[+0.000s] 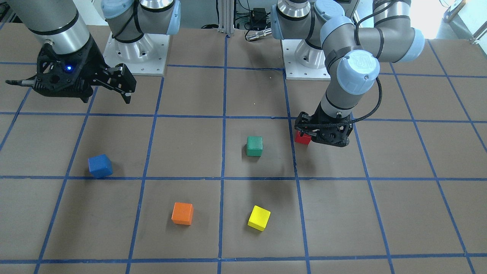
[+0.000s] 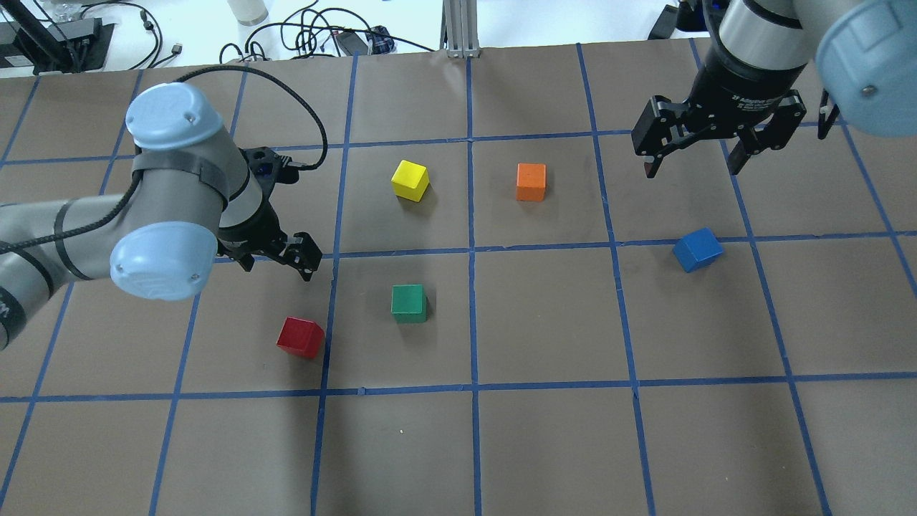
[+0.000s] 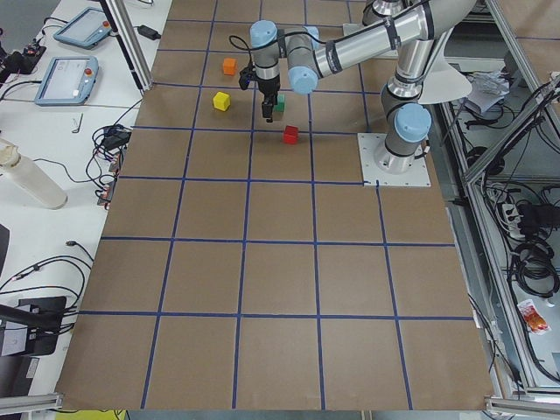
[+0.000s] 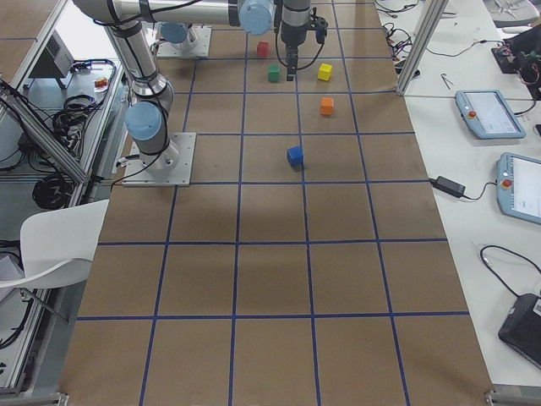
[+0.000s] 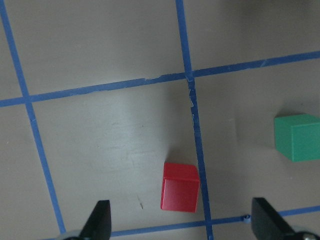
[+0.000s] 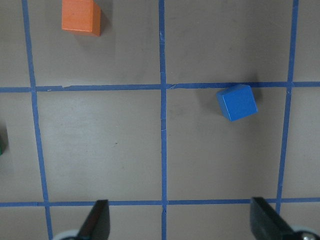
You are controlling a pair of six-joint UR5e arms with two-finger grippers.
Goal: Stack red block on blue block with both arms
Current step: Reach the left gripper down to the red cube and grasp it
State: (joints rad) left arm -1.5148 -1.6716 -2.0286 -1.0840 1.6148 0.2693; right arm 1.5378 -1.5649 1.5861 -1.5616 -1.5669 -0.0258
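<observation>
Left end effector (image 2: 278, 259) is held open above the ungrasped red block (image 2: 301, 337); right end effector (image 2: 693, 161), also open, is held near the blue block (image 2: 697, 249); nothing is stacked.

Five cubes: one red block (image 2: 300, 337), one blue block (image 2: 697, 249), one green cube (image 2: 409, 303), one orange cube (image 2: 531, 181), one yellow cube (image 2: 410, 180). Two arms: left arm (image 2: 179, 197), right arm (image 2: 752, 39).
</observation>
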